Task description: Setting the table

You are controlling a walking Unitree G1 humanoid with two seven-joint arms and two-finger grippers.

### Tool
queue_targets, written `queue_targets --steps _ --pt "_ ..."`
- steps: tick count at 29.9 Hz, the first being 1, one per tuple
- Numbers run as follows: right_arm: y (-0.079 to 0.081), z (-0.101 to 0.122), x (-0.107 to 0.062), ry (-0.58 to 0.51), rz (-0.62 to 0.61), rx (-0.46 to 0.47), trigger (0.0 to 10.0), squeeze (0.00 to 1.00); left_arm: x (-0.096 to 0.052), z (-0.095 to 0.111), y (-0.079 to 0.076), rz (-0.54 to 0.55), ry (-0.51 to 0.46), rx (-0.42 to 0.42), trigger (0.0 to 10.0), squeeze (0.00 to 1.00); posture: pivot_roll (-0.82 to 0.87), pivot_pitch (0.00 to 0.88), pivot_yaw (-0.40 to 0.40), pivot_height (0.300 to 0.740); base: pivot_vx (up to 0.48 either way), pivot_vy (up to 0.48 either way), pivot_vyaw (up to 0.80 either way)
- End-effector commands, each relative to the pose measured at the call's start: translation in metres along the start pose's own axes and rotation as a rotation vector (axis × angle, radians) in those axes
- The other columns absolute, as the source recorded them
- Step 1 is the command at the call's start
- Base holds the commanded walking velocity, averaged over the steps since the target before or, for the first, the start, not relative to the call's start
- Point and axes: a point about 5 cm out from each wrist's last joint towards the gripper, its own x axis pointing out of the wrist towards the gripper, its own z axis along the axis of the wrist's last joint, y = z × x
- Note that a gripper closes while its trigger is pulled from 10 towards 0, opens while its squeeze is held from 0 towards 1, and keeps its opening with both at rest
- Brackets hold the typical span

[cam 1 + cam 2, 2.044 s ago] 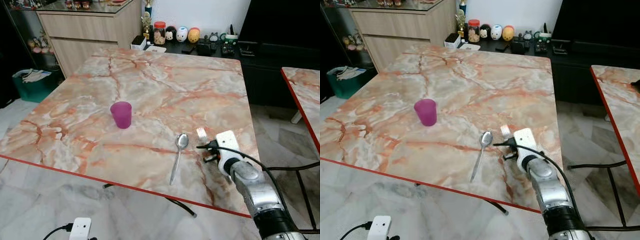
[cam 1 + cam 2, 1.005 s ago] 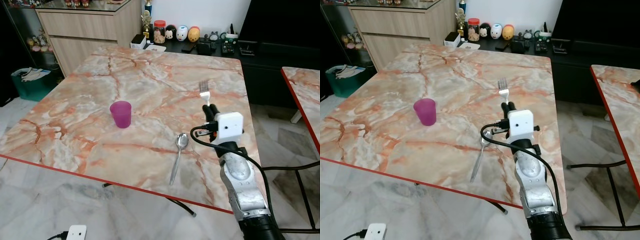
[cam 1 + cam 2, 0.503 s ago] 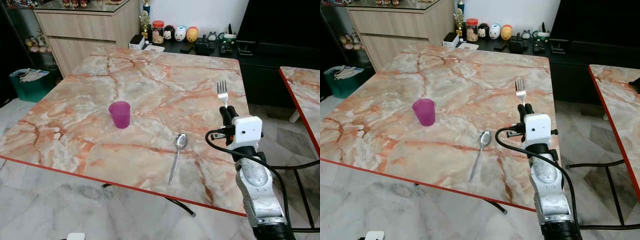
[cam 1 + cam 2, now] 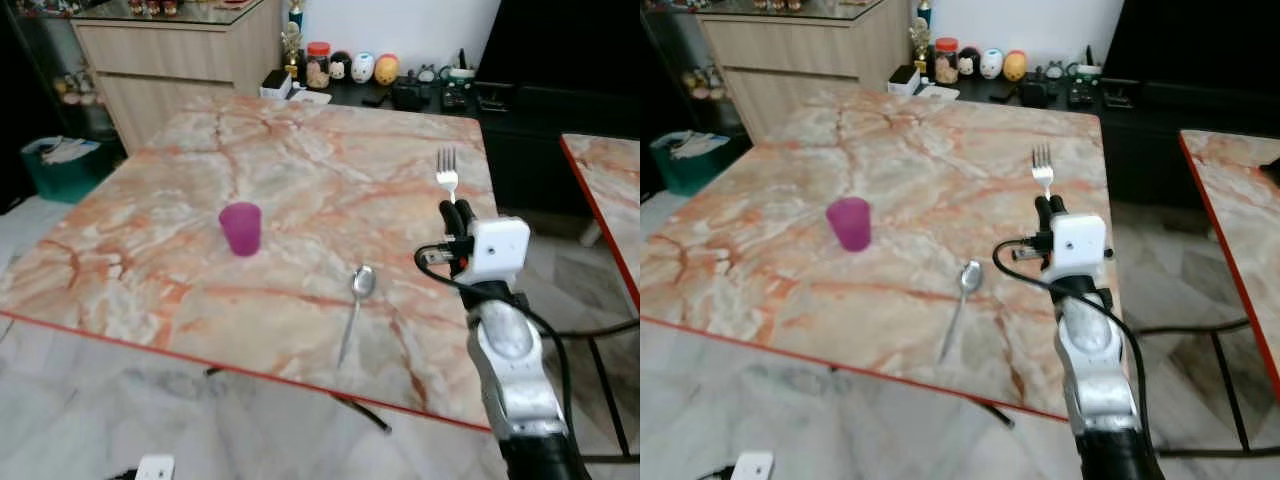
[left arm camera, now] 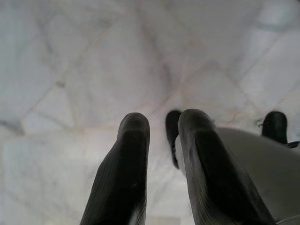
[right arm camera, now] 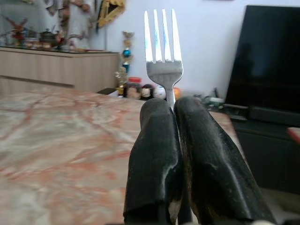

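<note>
Silver metal fork (image 4: 446,170) stands upright, pinched in our right claw (image 4: 457,214) above the marble tabletop's (image 4: 300,190) right edge; our left claw (image 5: 159,140) hangs narrowly parted over floor tiles (image 5: 70,70).

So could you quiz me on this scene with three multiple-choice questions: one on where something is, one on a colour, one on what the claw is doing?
1. Where does the spoon lie?
A. inside the cup
B. flat on the table, on the near side
C. on the floor

2. What colour is the cup?
A. purple
B. green
C. white

3. What is the right claw doing?
A. hanging open
B. pressing on the cup
C. holding the fork upright, tines up

Answers: 1 B, it rests flat near the table's red front edge. 2 A, the cup is plainly purple. 3 C, the black fingers are closed on the handle.
</note>
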Motion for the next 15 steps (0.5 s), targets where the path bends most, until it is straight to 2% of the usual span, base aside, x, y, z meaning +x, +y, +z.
queue_targets --steps 1,5,15 --pt "-0.0029 -0.001 0.0004 0.004 -0.009 0.004 10.0 0.0 -0.0002 -0.0041 -0.005 -0.01 0.014 -0.002 10.0 0.0 -0.06 0.0 -0.018 0.74 0.0 0.0 0.0" --pt "-0.0025 0.0004 0.0008 -0.006 -0.01 0.003 10.0 0.0 -0.0013 -0.0081 -0.0064 -0.013 0.017 -0.004 10.0 0.0 -0.06 0.0 -0.017 0.74 0.0 0.0 0.0" --pt "-0.0023 0.0015 0.0027 -0.01 -0.008 0.022 10.0 0.0 -0.0021 -0.0092 -0.0031 -0.011 0.016 -0.009 10.0 0.0 -0.06 0.0 -0.018 0.74 0.0 -0.267 0.0"
